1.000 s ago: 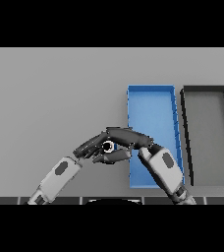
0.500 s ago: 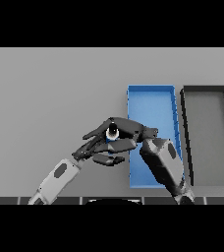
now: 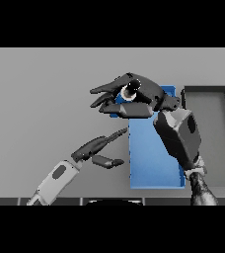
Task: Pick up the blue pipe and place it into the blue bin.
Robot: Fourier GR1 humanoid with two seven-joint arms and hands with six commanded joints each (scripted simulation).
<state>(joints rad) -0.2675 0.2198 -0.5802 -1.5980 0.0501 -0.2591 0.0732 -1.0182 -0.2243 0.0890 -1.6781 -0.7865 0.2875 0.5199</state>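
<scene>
The left half of the grey surface (image 3: 40, 99) is bare from the far edge down to the near edge, giving wide room on that side. Low in that stretch the left hand (image 3: 97, 148) reaches in from the lower left, fingers straight and holding nothing, thumb spread below them; its fingertips end just short of the blue bin's left wall.

Above it the right hand (image 3: 134, 101) hangs over the bin's far left corner, fingers curled round the blue pipe (image 3: 132, 92). Of the pipe a round, pale-ringed end with a dark centre shows between the fingers; parts of its blue body show between and below them, slanting from that end down and to the left. The outstretched fingertips reach left past the bin's edge, over bare surface.

The blue bin (image 3: 154, 163) runs from near edge to far; its far end and right wall are largely hidden by the right hand and forearm. Its near floor is open. Just beside it on the right stands a dark bin (image 3: 210, 143), close to the surface's right edge.
</scene>
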